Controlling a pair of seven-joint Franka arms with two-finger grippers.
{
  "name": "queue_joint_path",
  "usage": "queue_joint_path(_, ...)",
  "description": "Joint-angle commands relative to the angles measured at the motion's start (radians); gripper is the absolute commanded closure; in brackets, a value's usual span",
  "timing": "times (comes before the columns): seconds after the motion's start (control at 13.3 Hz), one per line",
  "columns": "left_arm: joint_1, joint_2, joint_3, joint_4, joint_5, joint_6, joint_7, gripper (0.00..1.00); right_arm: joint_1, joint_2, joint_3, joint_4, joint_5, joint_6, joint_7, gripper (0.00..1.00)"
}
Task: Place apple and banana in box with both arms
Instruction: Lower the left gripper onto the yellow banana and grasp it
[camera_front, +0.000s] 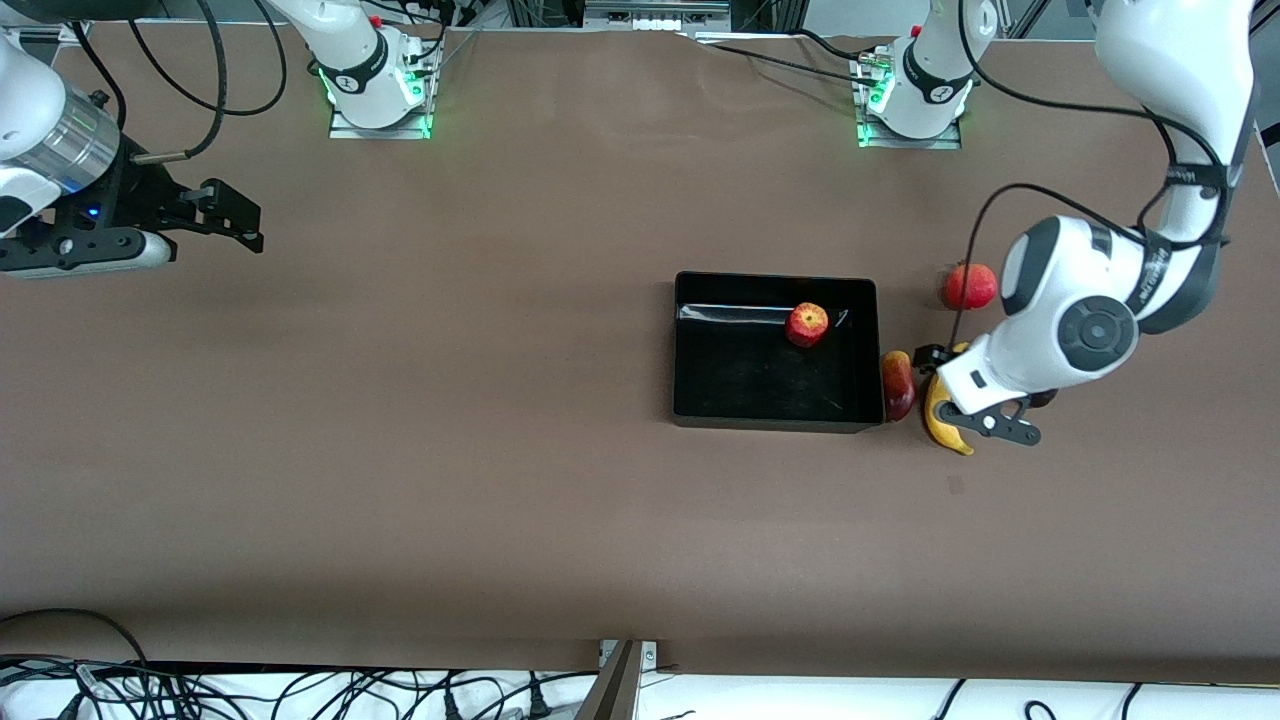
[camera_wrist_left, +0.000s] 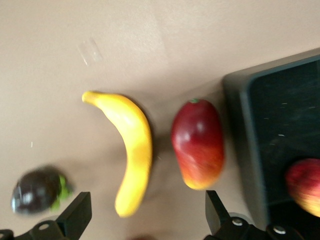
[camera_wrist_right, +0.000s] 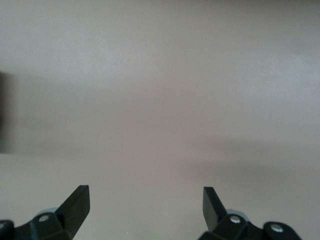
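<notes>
The right claw (camera_front: 215, 215) hangs over bare surface (camera_front: 400, 450) at the right arm's end, well apart from every fruit. Its fingers (camera_wrist_right: 75, 205) stand wide apart and hold nothing, and this arm waits.

The box (camera_front: 690, 345) lies near the middle of the surface, a little toward the left arm's end. The apple (camera_front: 807, 325) is already inside it, close to the wall on the robots' side. Taking the box centre as the clock in the front view, the apple sits at about one o'clock.

Just beside the box, at about three o'clock from it, lies a red-yellow mango-like fruit (camera_front: 898, 385). Next to that, further toward the left arm's end, lies the banana (camera_front: 940, 420), still on the surface and outside the box. A round red fruit (camera_front: 970, 286) rests at about twelve o'clock from the banana, closer to the robots. A small dark fruit (camera_wrist_left: 37, 191) lies near the banana too.

The left claw (camera_front: 975, 385) hovers directly over the banana, fingers (camera_wrist_left: 77, 215) spread wide and empty. In the left wrist view the banana (camera_wrist_left: 132, 150) runs lengthwise between the two fingers, so its long axis lies across the line that joins them. That suits a grip across the fruit's narrow width. The left arm is clearly the nearer one. Judged from this, the next step is a straight descent onto the banana's middle. The mango-like fruit lies close beside one finger and could be bumped.
</notes>
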Motion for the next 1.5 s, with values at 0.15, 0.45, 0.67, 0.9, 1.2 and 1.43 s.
queue_joint_path(0.15,0.072,0.034,-0.008,-0.197,0.033,0.31,0.125,0.0,-0.018,-0.006,0.01,0.012,-0.007,0.003,0.003,0.0)
queue_joint_path(0.45,0.096,0.06,-0.008,-0.259,0.096,0.415,0.13,0.11,0.012,-0.006,0.014,0.013,-0.017,0.032,0.003,0.0)
queue_joint_path(0.67,0.096,0.06,-0.011,-0.251,0.096,0.402,0.135,0.93,0.014,0.007,0.014,0.013,-0.014,0.085,0.003,0.0)
queue_joint_path(0.9,0.096,0.019,-0.011,-0.242,0.096,0.38,0.138,1.0,0.015,0.004,0.015,0.013,-0.008,0.077,0.002,0.0)
queue_joint_path(1.2,0.086,-0.07,-0.072,-0.095,0.082,0.09,0.125,1.0,0.014,0.004,0.014,0.013,-0.008,0.075,0.003,0.0)
queue_joint_path(1.43,0.083,-0.07,-0.212,0.032,0.016,-0.122,-0.044,1.0,0.014,0.004,0.012,0.013,-0.008,0.075,0.003,0.0)
